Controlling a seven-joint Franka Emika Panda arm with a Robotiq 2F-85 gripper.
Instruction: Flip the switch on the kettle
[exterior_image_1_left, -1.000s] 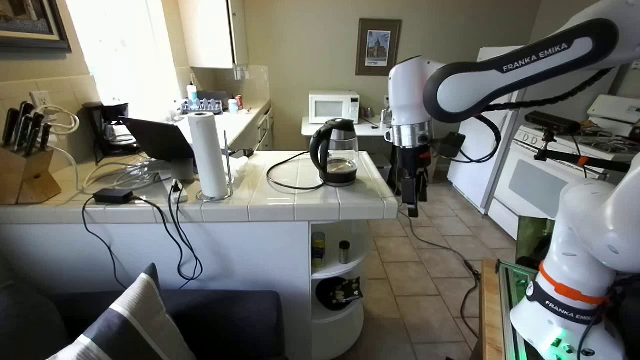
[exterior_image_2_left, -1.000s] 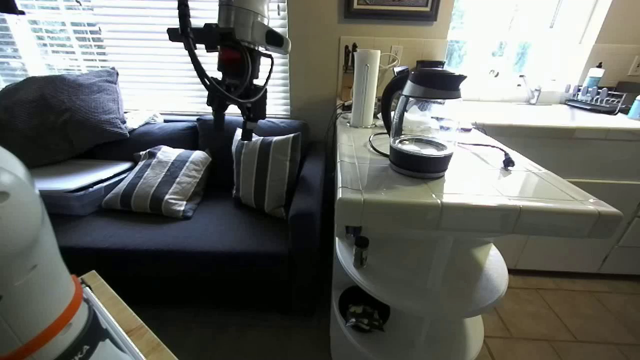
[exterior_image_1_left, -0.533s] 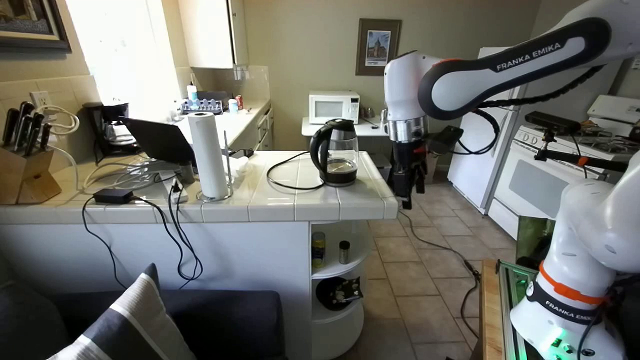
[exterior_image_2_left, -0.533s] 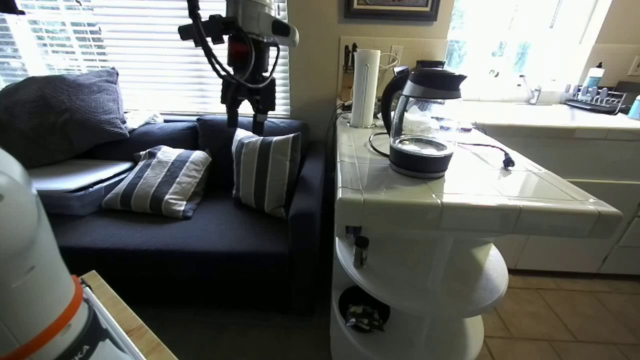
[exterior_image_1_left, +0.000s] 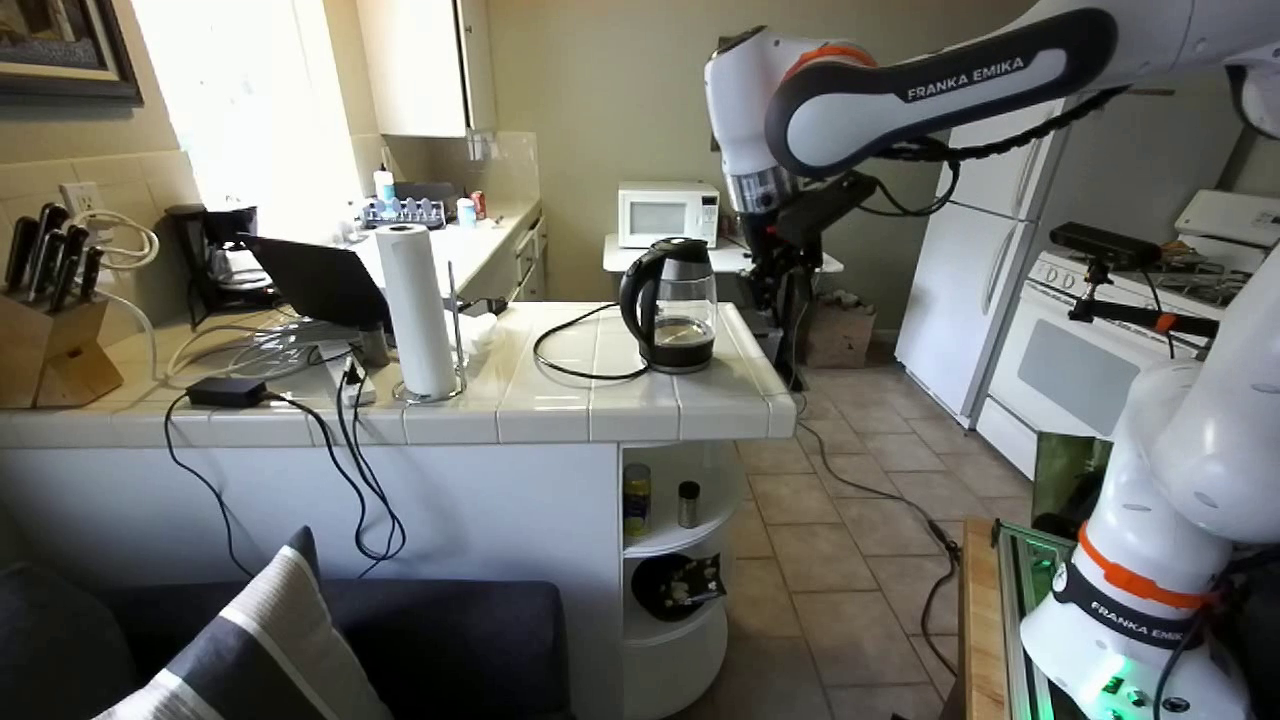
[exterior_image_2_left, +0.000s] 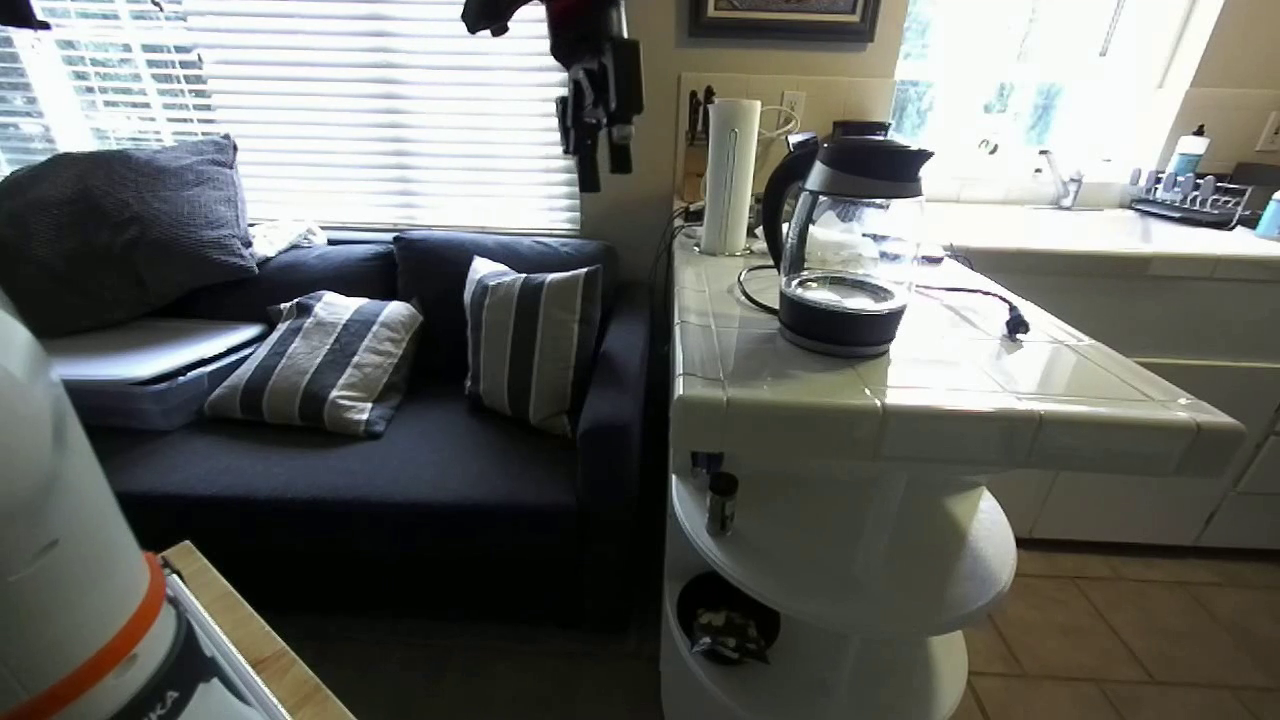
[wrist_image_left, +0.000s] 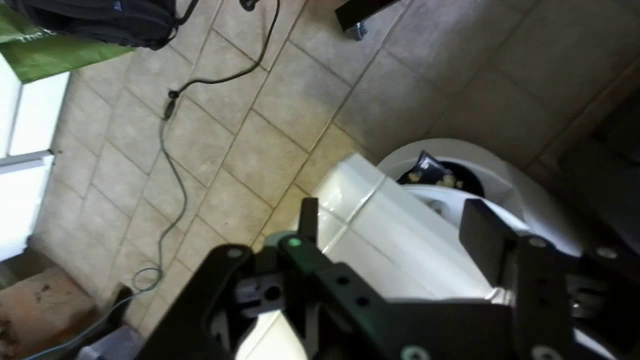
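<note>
The kettle (exterior_image_1_left: 688, 300) has a clear glass body, black loop handle and black top. It stands upright on the white tiled counter (exterior_image_1_left: 560, 425) near its end, in both exterior views (exterior_image_2_left: 850, 235). Its switch cannot be made out. The kettle is out of the wrist view. My gripper (exterior_image_1_left: 770, 298) hangs in the air to the right of the kettle, off the counter's end, in an exterior view. It also shows high up, left of the kettle, in an exterior view (exterior_image_2_left: 605, 180). In the wrist view my gripper (wrist_image_left: 392, 205) has its fingers wide apart, with nothing between them.
A white paper-towel roll (exterior_image_1_left: 416, 310) and a black tablet-like panel (exterior_image_1_left: 318, 278) stand left of the kettle. The kettle's black cord (exterior_image_1_left: 575, 375) loops on the counter. Rounded shelves (exterior_image_2_left: 850, 570) sit under the counter end. The counter corner (wrist_image_left: 345, 195) lies below the gripper.
The arm has swung left, up and farther back in an exterior view, and up and right in an exterior view. The gripper has turned. The kettle has not moved.
</note>
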